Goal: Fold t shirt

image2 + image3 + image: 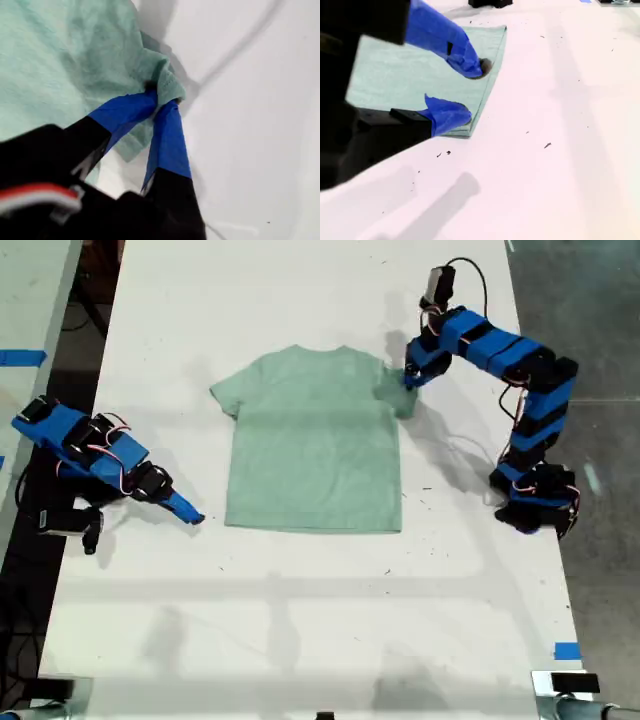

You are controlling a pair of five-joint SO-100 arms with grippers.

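T-shirt (315, 440) flat mid-tabletop (300, 620); sleeve pinched in closed fingers of my first gripper (162, 102), likely for folding inward. My second gripper (465, 92) open, empty, near hem corner.

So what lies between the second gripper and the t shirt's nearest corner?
Only bare white table: in the exterior view my second gripper sits apart from the t shirt, nothing between.
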